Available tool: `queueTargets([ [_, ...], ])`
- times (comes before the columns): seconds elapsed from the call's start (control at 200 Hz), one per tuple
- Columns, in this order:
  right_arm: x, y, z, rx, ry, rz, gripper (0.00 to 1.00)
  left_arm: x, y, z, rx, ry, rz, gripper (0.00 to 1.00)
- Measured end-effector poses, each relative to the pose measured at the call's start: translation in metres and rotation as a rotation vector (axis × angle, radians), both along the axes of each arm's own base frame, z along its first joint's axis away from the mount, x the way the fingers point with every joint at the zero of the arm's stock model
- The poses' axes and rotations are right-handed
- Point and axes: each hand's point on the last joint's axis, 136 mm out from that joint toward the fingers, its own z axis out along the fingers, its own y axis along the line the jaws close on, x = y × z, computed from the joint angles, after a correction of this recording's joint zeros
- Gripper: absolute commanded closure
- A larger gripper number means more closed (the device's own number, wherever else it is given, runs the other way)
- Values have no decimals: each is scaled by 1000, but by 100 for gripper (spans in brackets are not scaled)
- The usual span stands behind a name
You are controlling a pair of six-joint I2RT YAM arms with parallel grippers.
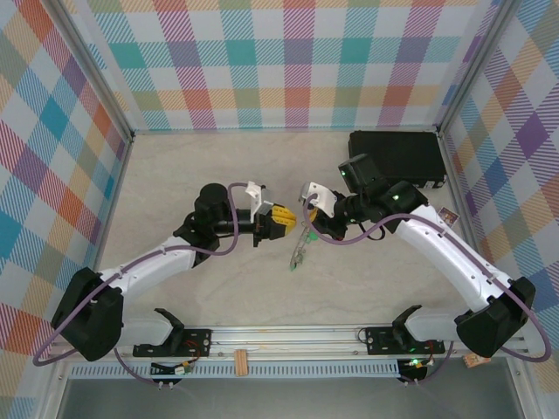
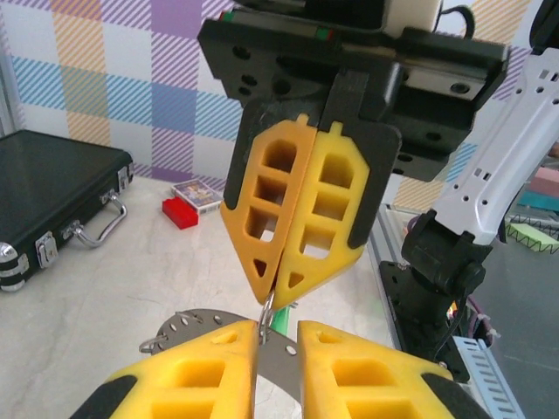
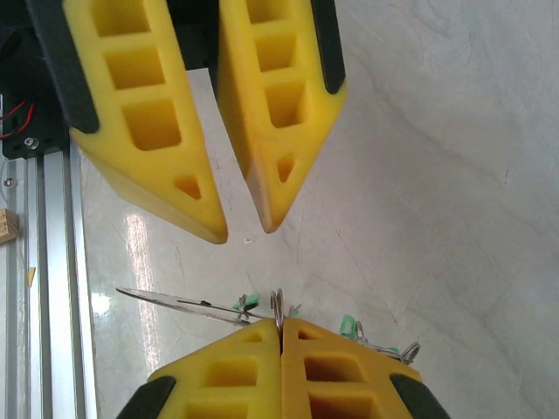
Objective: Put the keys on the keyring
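The right hand (image 3: 279, 334) is pinched shut on a wire loop (image 3: 278, 303), with the keys (image 3: 351, 325) beside it. The keyring (image 3: 175, 303) extends sideways from that grip, edge-on. It lies just off the tips of the left hand (image 3: 243, 233), which is narrowly parted and apparently empty.

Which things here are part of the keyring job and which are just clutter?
Job: large flat grey metal keyring; tiny silver keys with green tags.
Lying about: black rectangular case with metal latches; small red block; small printed box.
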Motion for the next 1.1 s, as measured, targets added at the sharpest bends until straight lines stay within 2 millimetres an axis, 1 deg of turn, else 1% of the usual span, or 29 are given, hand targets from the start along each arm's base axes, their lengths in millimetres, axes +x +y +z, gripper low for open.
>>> queueTargets([
  [0.08,-2,0,-1,-4,4,6,100,1,-1,-6,19,16,-3,79],
  [0.225,-5,2,0,-5,8,18,100,-2,-5,-11,38,22,-16,79],
  [0.41,-9,5,3,0,7,34,100,-5,-9,-14,51,20,-33,79],
  [0.805,-13,10,-3,-14,26,53,100,-7,-14,-20,65,36,-48,79],
  [0.92,-13,10,-4,-17,29,53,100,-8,-14,-20,66,38,-50,80],
  [0.975,-13,10,-4,-17,29,53,100,-9,-15,-21,66,38,-53,84],
  [1.095,-13,9,-5,-21,29,51,100,-10,-16,-21,71,46,-64,84],
])
